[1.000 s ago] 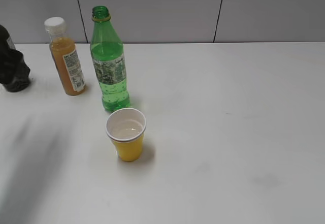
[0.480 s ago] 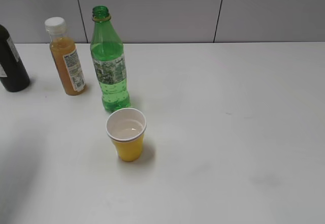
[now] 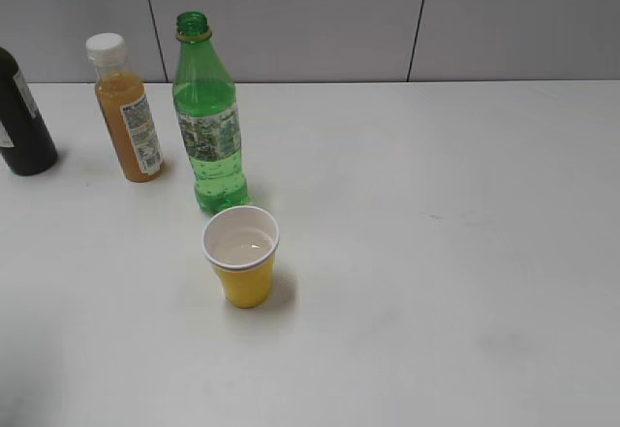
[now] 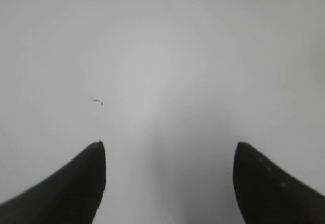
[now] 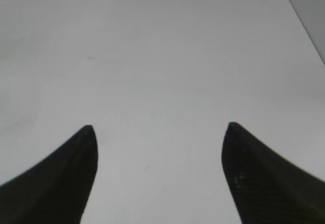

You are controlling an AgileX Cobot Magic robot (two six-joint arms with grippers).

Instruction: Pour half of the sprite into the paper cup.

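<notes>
Three bottles and one cup (image 3: 241,269) on the white desk (image 3: 436,253). Sprite (image 3: 207,122) upright at 12 o'clock from the cup, just beside it, uncapped. Juice (image 3: 128,112) at 9 o'clock from the sprite, near it; dark bottle (image 3: 21,122) farther on at the same bearing, cut by the frame edge. Some clear liquid in the cup. Nothing between cup and sprite. Left gripper (image 4: 168,155): jaws apart, over bare desk. Right gripper (image 5: 158,135): jaws apart, likewise empty.
</notes>
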